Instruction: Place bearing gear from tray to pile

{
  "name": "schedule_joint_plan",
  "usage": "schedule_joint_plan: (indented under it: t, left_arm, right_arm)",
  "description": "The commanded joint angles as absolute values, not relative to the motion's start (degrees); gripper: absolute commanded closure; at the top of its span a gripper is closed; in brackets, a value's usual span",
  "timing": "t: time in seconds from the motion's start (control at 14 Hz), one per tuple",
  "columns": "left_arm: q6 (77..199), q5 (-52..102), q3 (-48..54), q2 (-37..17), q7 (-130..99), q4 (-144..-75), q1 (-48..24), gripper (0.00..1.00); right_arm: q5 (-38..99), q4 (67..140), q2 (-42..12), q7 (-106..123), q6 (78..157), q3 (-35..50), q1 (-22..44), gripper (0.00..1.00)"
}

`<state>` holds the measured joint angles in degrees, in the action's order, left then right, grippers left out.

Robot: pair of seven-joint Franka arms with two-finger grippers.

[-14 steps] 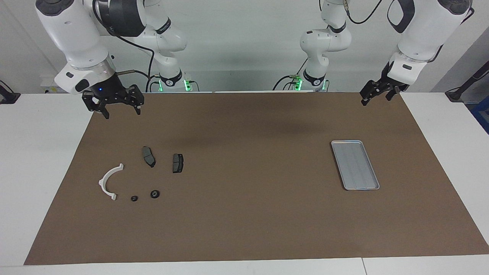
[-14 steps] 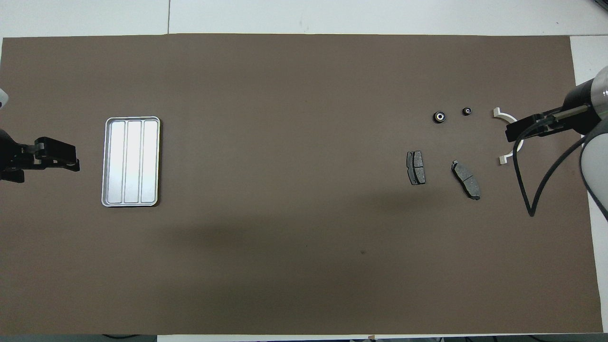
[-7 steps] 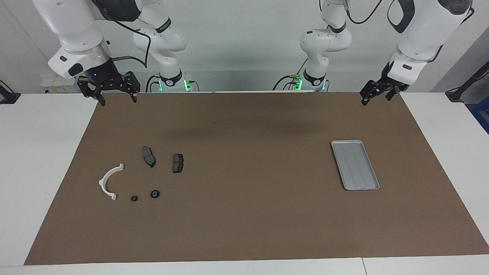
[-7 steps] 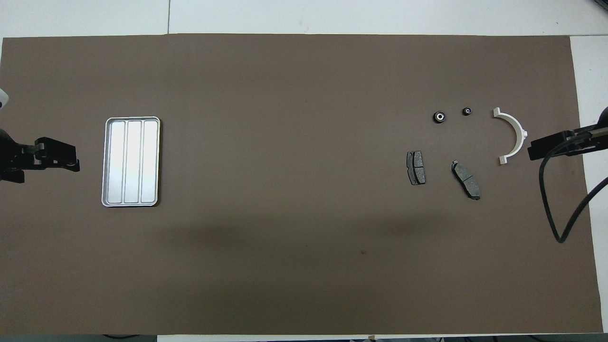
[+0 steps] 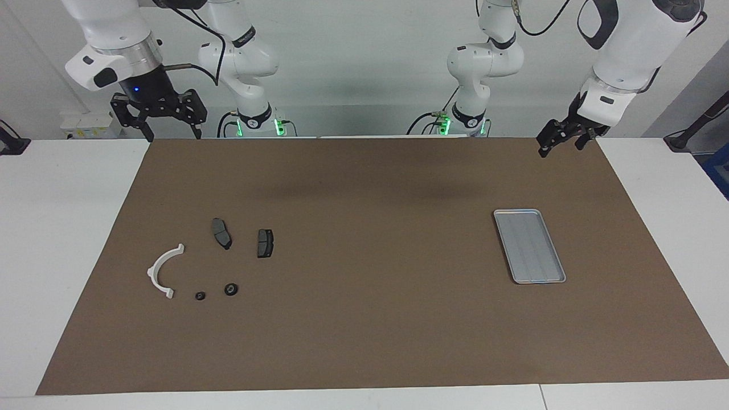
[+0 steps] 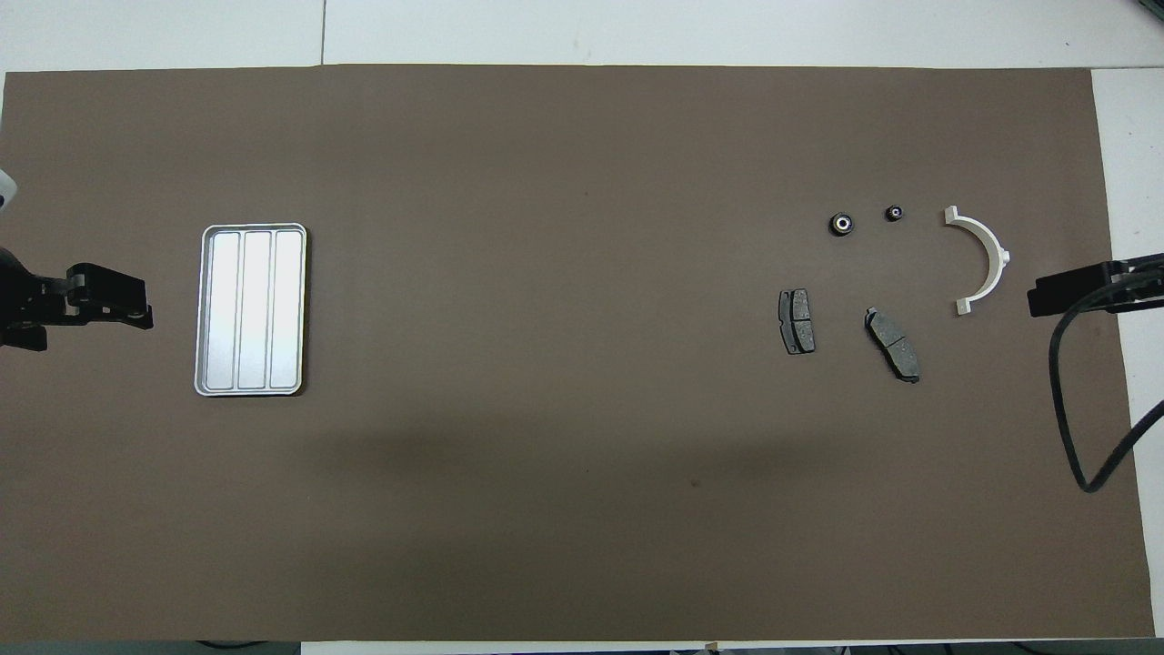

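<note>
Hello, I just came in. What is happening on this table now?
Nothing is being handled. The tray holds nothing, and two small round black parts lie on the mat with the pile, beside the white bracket. The right gripper and left gripper are raised at the robots' edge of the mat, jaws open, holding nothing.

Silver ridged tray (image 5: pixel 529 246) – brown mat (image 5: pixel 370 341)

One tray (image 5: pixel 529 246), two bearings (image 5: pixel 230 289)

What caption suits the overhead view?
Empty tray at the left arm's end; both bearing gears beside the white bracket.
</note>
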<state>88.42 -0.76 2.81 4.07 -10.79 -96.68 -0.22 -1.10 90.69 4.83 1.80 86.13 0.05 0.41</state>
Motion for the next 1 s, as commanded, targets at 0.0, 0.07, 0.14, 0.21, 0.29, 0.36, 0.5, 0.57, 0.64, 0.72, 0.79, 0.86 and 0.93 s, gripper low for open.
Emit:
schedule_joint_plan:
  t: [0.0,0.07,0.14,0.21,0.29,0.36,0.5,0.57,0.64,0.72,0.79,0.86,0.93]
  left_arm:
    - [88.15,0.00,3.16,5.45,-10.20,-98.09,0.35,0.00]
    - [88.15,0.00,3.16,5.45,-10.20,-98.09,0.35,0.00]
    - [88.07,0.00,3.16,5.45,-10.20,-98.09,0.35,0.00]
    - [88.15,0.00,3.16,5.45,-10.20,-98.09,0.35,0.00]
    - [88.15,0.00,3.16,5.45,-10.20,-98.09,0.35,0.00]
    - [88.15,0.00,3.16,5.45,-10.20,-98.09,0.26,0.00]
    - [88.15,0.00,3.16,5.45,-10.20,-98.09,0.26,0.00]
    - [88.15,0.00,3.16,5.45,-10.28,-98.09,0.26,0.00]
    - [88.07,0.00,3.16,5.45,-10.20,-98.09,0.26,0.00]
    - [88.15,0.00,3.16,5.45,-10.20,-98.09,0.26,0.00]
    - [88.15,0.00,3.16,5.45,-10.20,-98.09,0.26,0.00]
    - [88.15,0.00,3.16,5.45,-10.20,-98.09,0.26,0.00]
    - [88.15,0.00,3.16,5.45,-10.20,-98.09,0.26,0.00]
  right_arm:
    - [-0.09,92.11,5.63,0.09,86.39,-1.32,1.32,0.00]
    - [-0.09,92.20,5.63,0.52,86.57,-0.19,-0.07,0.00]
    - [-0.09,92.20,5.54,1.83,86.66,0.96,-1.04,0.00]
    - [-0.09,92.20,5.54,2.11,86.66,1.05,-1.05,0.00]
    - [0.00,92.37,5.54,2.20,86.57,1.05,-1.23,0.00]
    - [0.00,92.37,5.54,2.20,86.57,1.05,-1.23,0.00]
    - [0.00,92.37,5.54,2.20,86.83,1.05,-1.06,0.00]
    - [0.00,92.29,5.54,1.94,86.84,1.05,-0.88,0.00]
    - [0.00,92.29,5.54,1.59,86.92,0.97,-0.62,0.00]
    - [-0.09,92.29,5.54,1.41,87.10,0.97,-0.53,0.00]
    - [-0.09,92.37,5.54,0.97,87.36,0.97,-0.61,0.00]
    - [0.00,92.46,5.54,-0.34,87.45,0.97,-0.62,0.00]
    - [0.00,92.46,5.54,-1.31,87.54,1.05,-0.53,0.00]
